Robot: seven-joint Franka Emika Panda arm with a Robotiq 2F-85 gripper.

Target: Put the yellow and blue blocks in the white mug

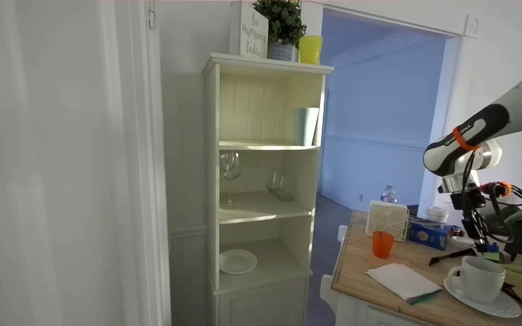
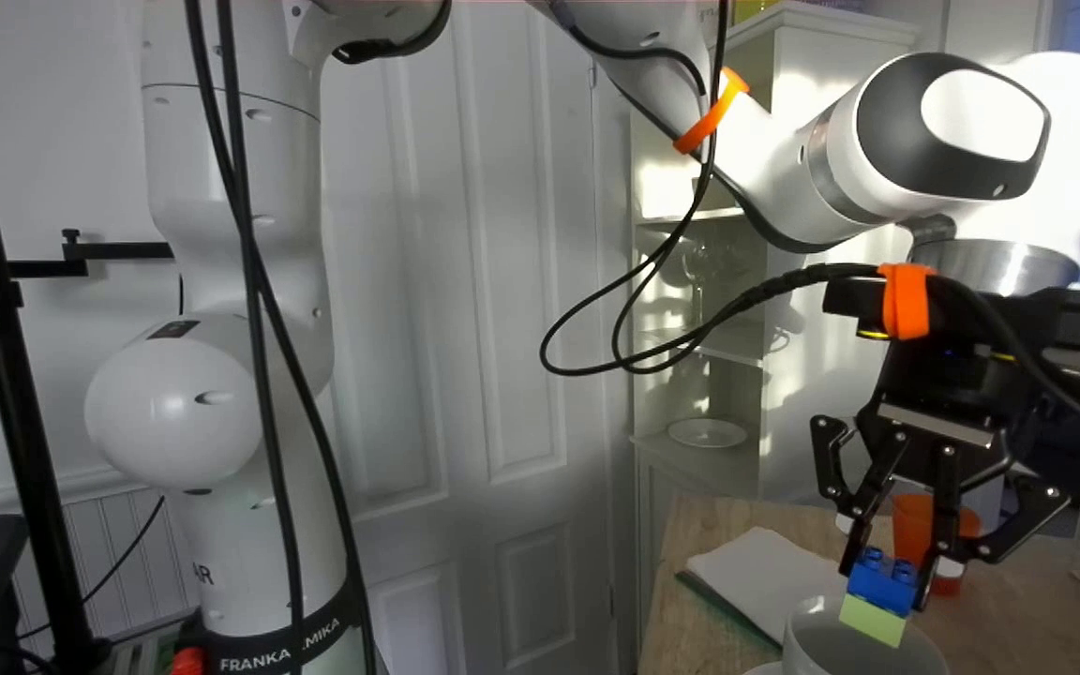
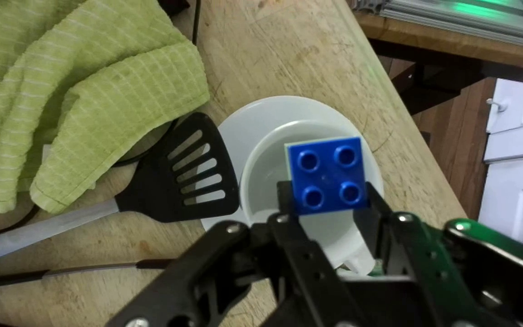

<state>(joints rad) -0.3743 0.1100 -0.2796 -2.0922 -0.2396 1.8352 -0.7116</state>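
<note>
My gripper (image 3: 328,198) is shut on a blue block (image 3: 327,175), one finger on each side of it. A pale yellow block (image 2: 873,621) is stuck under the blue block and hangs with it; only its edge shows in the wrist view. The white mug (image 1: 483,278) stands upright on a white saucer (image 1: 508,309). In the wrist view the blocks overlap the mug's opening (image 3: 249,181). In an exterior view the blocks (image 2: 882,586) are tilted and overlap the mug's rim; the exact gap is hard to tell. The mug's inside is partly hidden.
A black slotted spatula (image 3: 184,177) reaches over the saucer. A green towel (image 3: 130,91) lies beside it. A folded white napkin (image 1: 401,280), an orange cup (image 1: 382,244) and a blue box (image 1: 427,235) are on the wooden table. The table edge (image 3: 407,122) is close to the mug.
</note>
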